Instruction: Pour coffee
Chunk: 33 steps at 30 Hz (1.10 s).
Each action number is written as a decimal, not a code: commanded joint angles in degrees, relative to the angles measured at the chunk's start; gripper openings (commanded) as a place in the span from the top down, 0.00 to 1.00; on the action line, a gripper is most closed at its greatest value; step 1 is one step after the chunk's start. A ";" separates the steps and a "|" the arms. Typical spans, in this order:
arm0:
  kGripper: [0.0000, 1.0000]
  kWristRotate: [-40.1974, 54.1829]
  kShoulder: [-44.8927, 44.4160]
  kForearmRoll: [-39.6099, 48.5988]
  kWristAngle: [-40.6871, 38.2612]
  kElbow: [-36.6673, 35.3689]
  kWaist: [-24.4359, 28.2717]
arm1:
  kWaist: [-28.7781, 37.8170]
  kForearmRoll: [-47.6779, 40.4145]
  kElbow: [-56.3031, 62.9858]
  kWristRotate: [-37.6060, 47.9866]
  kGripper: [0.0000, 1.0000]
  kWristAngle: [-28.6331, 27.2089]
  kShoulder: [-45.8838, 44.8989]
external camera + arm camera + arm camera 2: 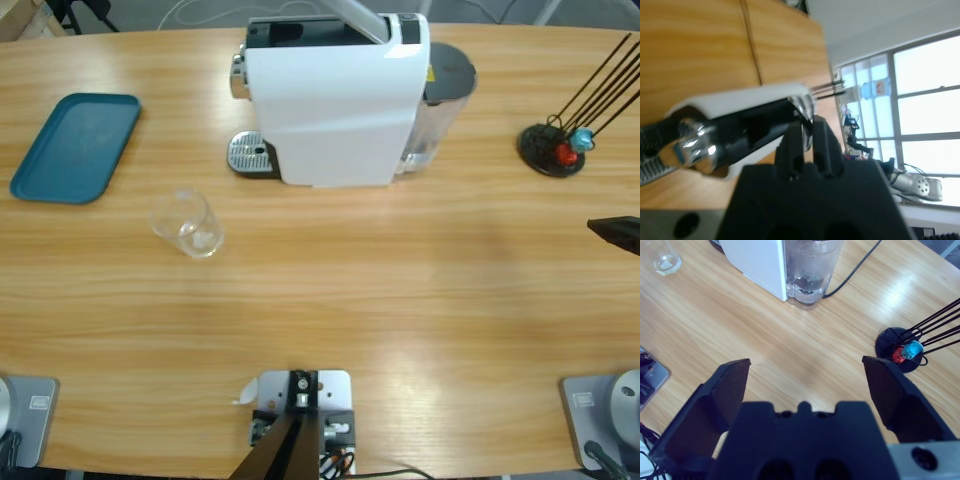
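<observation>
Two black-jawed grippers are in view, far apart from each other. The left gripper (807, 125) is right up against the tall white boxy coffee machine (335, 110) at the far middle of the long wooden table (400, 300). Its jaws are drawn close with only a thin slit between them, and their tips are at a chrome part on the machine's top. Whether they actually pinch that part cannot be told. In the high view a silver lever slants up from the machine's top.

The right gripper (806, 361) hangs over bare wood at the table's right side. Its jaws are spread wide and grasp nothing. Only a black jaw tip shows at the right edge of the high view.

A small clear glass tumbler (186, 224) stands upright in front of and to the left of the machine, a little apart from the perforated metal drip tray (250, 155). No coffee can be made out, and the tumbler looks clear. A teal rectangular plastic tray (75, 147) lies at the far left. A round black stand with thin dark rods (550, 150) sits at the far right.
</observation>
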 commanded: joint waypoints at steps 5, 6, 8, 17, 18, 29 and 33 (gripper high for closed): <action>0.11 13.55 -1.12 -7.05 -2.21 -3.81 -4.04 | 0.53 0.03 1.24 1.28 0.00 -1.20 -0.69; 0.02 19.45 -2.47 -7.01 -0.17 -2.50 -4.53 | 0.53 -0.85 2.05 2.49 0.00 -3.62 -2.28; 0.00 30.26 -5.78 -6.66 5.98 2.07 -5.16 | 0.44 -1.77 1.92 3.62 0.00 -9.27 -6.39; 0.00 61.03 -21.88 7.10 34.32 20.51 -10.93 | -11.85 -2.66 -0.96 9.12 0.00 -1.04 6.50; 0.00 61.03 -23.28 7.21 34.32 21.80 -10.93 | -14.24 -3.12 -1.33 8.72 0.00 -1.16 7.78; 0.01 59.14 -31.07 12.37 35.06 27.77 -10.93 | -27.21 -26.02 10.92 16.64 0.00 -5.79 26.39; 0.01 58.23 -31.44 12.67 35.11 27.39 -10.93 | -30.48 -34.80 18.45 19.93 0.01 -9.00 26.20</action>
